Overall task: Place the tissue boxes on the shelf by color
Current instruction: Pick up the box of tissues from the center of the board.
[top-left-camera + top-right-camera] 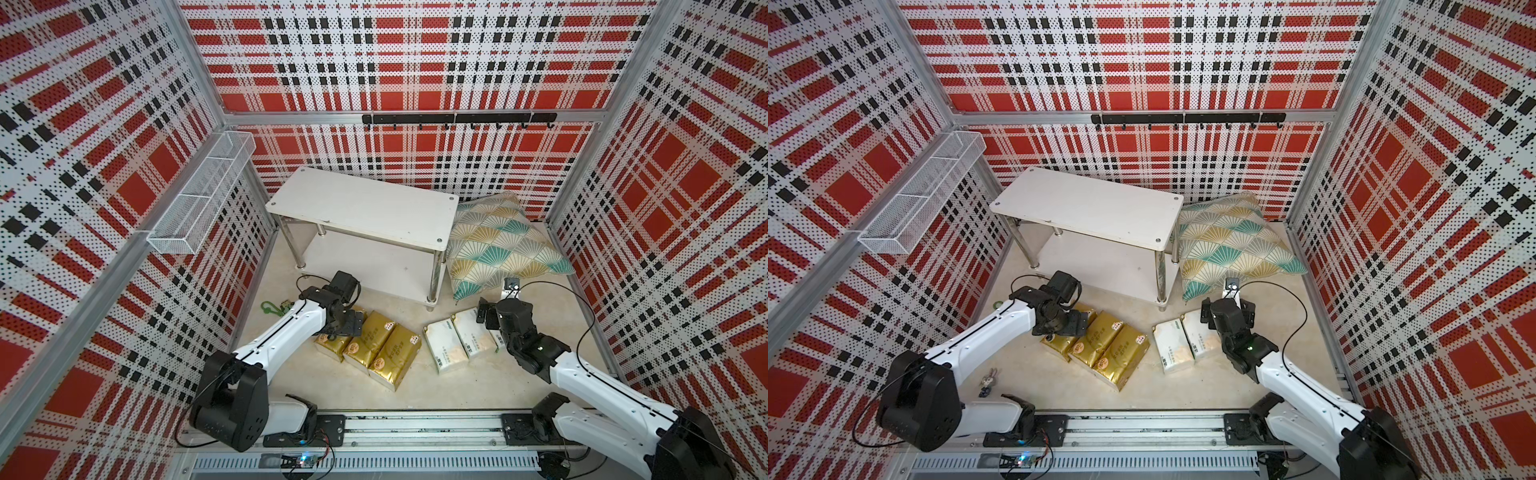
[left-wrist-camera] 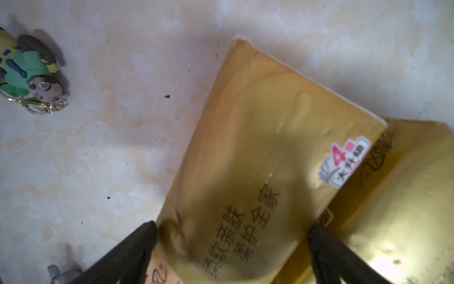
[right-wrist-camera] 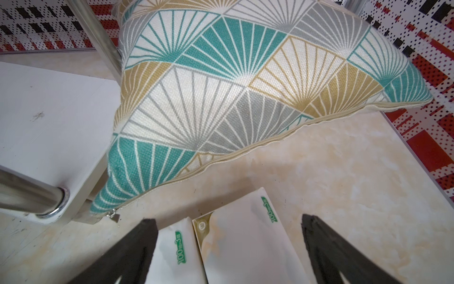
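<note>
Closest to the lens, the left claw (image 2: 232, 225) stands spread wide astride one end of a gold tissue pack (image 2: 270, 137). One finger sits at its outer edge, the other in the seam against the neighbouring gold pack (image 2: 405, 209); nothing is squeezed. The shelf (image 1: 361, 203) stands at the back of the counter (image 1: 457, 386), both boards bare, with the pillow (image 1: 503, 241) just beside it. In front lie the gold packs (image 1: 376, 336) and the white packs (image 1: 457, 338), the latter under the right claw (image 3: 228, 218), likewise spread and empty. The first pick-up is still to come. Next, I judge, the left claw must close and lift without dragging the neighbour. Only the left wrist view shows that seam and makes out the keychain figure (image 2: 32, 71); only the top views show the whole shelf.
</note>
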### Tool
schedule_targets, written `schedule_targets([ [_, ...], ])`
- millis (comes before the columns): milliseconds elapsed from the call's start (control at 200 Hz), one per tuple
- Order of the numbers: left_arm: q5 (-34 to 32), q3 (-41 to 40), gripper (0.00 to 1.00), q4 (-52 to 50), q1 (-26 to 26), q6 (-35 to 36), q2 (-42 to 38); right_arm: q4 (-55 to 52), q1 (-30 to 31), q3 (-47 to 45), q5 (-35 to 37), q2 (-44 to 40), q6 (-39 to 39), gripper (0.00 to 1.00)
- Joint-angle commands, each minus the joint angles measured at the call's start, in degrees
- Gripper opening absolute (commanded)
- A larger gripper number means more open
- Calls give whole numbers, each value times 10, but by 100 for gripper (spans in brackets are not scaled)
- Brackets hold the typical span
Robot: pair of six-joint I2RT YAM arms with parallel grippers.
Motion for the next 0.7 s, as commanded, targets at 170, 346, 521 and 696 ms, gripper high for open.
schedule_targets([
  [170, 22, 5, 99, 8, 3, 27, 0, -6, 11, 13, 19, 0, 9, 100],
  [346, 24, 1, 99, 16, -1, 32, 8, -9, 12, 15, 18, 1, 8, 100],
  [521, 16, 4, 99, 20, -17, 34, 48, -10, 14, 21, 20, 1, 6, 100],
  [696, 14, 5, 99, 36, -8, 35, 59, -12, 15, 21, 22, 1, 6, 100],
])
